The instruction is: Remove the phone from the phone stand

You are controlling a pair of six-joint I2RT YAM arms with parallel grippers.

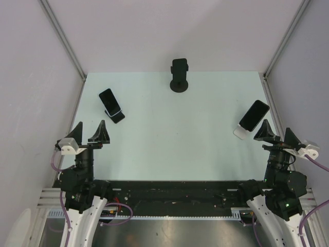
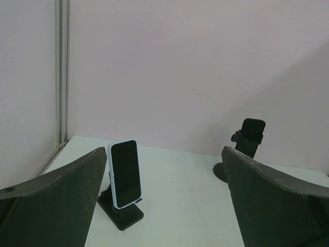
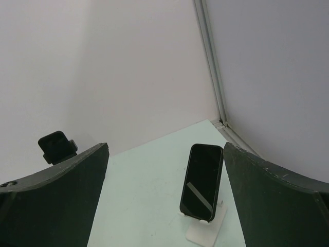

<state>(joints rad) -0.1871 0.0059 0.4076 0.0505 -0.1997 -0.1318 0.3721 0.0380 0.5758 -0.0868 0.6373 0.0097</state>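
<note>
A white-edged phone point(image 1: 108, 100) leans on a black stand point(image 1: 116, 116) at the left of the table; the left wrist view shows that phone point(image 2: 125, 173) on its stand point(image 2: 121, 213). A black phone point(image 1: 254, 115) leans on a white stand point(image 1: 239, 133) at the right; the right wrist view shows it point(image 3: 202, 181) on the white stand point(image 3: 206, 229). A third black stand point(image 1: 179, 76) with a clamp stands at the back centre. My left gripper point(image 1: 89, 135) is open and empty, near of the left phone. My right gripper point(image 1: 277, 134) is open and empty, just right of the black phone.
Pale walls with metal corner rails point(image 1: 62, 38) close in the table on three sides. The back stand also shows in the left wrist view point(image 2: 245, 149) and in the right wrist view point(image 3: 56, 146). The arm bases point(image 1: 175, 198) line the near edge.
</note>
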